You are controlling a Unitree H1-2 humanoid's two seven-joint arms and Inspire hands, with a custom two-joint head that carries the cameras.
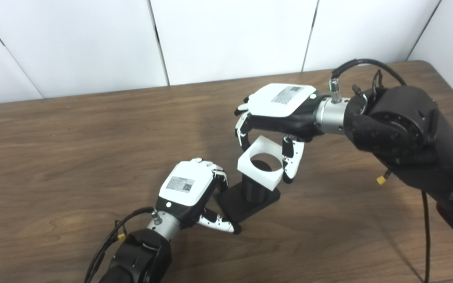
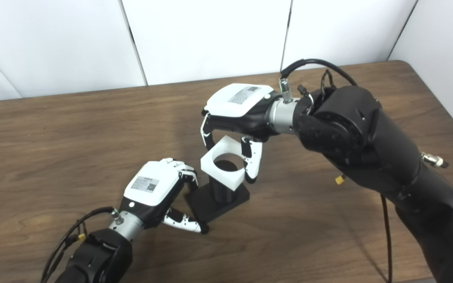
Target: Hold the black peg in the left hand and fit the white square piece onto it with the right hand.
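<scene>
Left eye view shows the white square piece (image 1: 260,162), a thick flat block with a large round hole through its middle, sitting tilted at the top of the black peg (image 1: 253,189); the hole faces up and a little toward the camera, and the rim of the peg shows dark inside it. How far the piece has gone down the peg cannot be told. The peg is a short round post standing upright, its long axis vertical, on a flat black square base (image 1: 246,202) that rests on the bench (image 1: 73,157) with one corner turned toward the camera. The right hand (image 1: 277,118) reaches in from above and to the right, palm down, and holds the white piece, with fingers on its far left edge and the thumb down along its near right side. The left hand (image 1: 193,188) lies just left of the base with its fingers curled onto the base's left edge and its thumb stretched along the near edge, gripping the base rather than the post itself. Behind the brown wooden bench stand white wall panels (image 1: 230,35).
</scene>
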